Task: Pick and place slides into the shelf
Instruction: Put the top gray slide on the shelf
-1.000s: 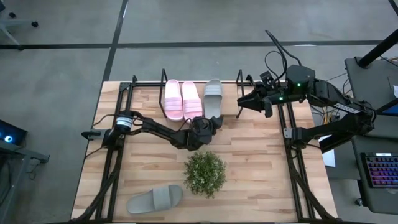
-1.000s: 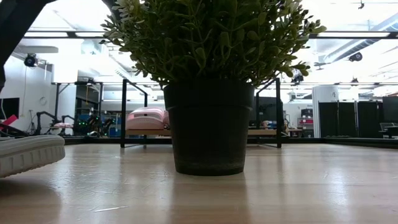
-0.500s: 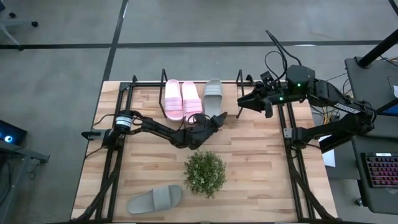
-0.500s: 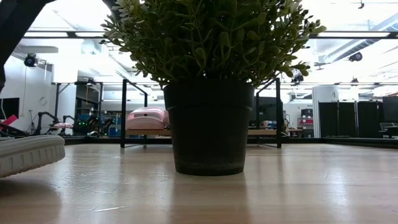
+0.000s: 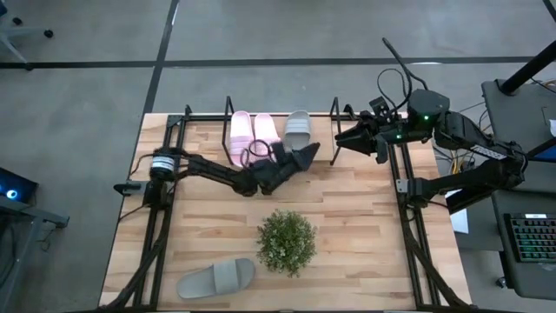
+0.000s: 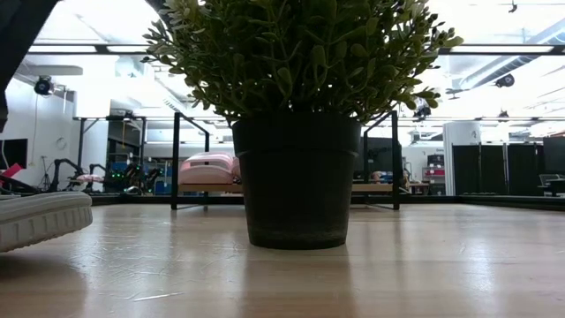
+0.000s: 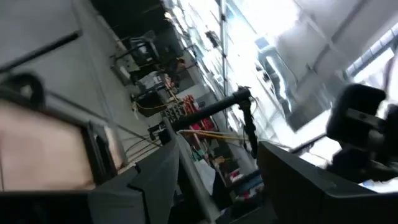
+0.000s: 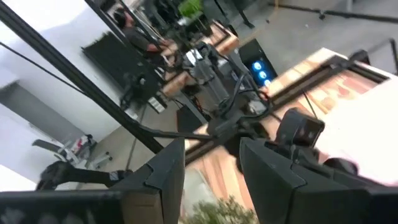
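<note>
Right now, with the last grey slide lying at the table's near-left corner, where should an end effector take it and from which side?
Grip the grey slide across its wide strap, coming straight down from above. It lies flat, sole down, long axis roughly along the table edge, so the raised strap is the likeliest graspable part. The plant stands close on its right, so approach from the left arm's side. The left end effector is up by the shelf.

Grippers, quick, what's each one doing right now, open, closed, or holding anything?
Left gripper: open, holding nothing, raised in front of the shelf beside the grey slide.
Right gripper: open, empty, waiting by the shelf's right end.
</note>
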